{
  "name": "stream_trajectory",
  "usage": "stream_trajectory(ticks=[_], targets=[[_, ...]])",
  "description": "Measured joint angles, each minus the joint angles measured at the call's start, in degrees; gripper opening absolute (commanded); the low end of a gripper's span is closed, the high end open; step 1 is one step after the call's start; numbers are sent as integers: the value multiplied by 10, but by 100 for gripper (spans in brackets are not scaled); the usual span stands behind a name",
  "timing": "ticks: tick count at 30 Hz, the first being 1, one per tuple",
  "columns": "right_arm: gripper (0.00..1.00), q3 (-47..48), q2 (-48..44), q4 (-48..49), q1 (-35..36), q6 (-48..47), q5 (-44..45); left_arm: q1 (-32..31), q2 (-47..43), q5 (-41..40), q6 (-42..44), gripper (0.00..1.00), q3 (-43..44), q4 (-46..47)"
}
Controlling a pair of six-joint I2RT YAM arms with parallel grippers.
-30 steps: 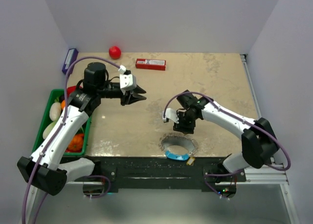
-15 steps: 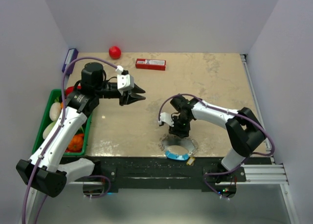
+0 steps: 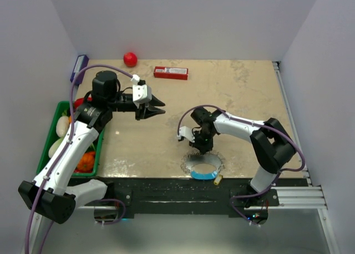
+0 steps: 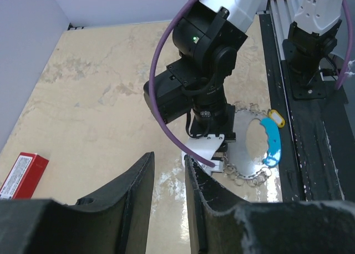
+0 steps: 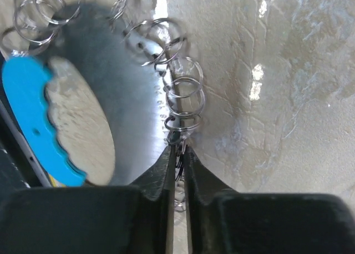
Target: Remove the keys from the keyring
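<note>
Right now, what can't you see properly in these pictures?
- Key: top view, too small to show how it joins the keyring.
- Right gripper: right wrist view, its fingertips hide whether a link is pinched.
- Keyring's far links: left wrist view, the right arm covers them.
- Green bin: top view, the left arm covers some contents.
</note>
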Motion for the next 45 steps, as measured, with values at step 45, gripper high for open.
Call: stream_trajectory(ticks=[45], targets=[[0, 354, -139, -78, 0, 126, -32, -34, -4, -134, 62, 39, -1, -10]])
